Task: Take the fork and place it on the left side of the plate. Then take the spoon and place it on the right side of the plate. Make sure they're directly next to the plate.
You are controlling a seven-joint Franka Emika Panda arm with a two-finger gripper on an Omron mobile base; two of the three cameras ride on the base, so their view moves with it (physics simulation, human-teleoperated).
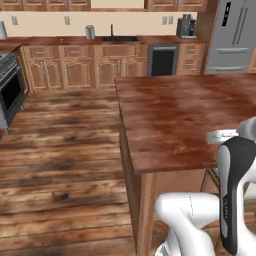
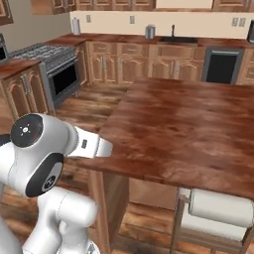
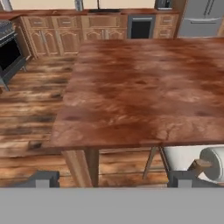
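Note:
The fork, the spoon and the plate are out of view. My gripper (image 3: 113,180) hangs in front of the near edge of a wooden island table (image 3: 140,87), a little above its top. Its two dark fingertips (image 3: 43,179) stand far apart at the bottom of the hand view, open, with nothing between them. The white arm rises before the table's near corner (image 1: 140,172).
A roll of white paper towel is tucked under the table's near edge. A stove (image 1: 10,85) stands at the far left, cabinets and a sink (image 1: 120,39) line the back wall, and a fridge (image 1: 232,35) fills the back right. Wooden floor (image 1: 65,165) lies left of the table.

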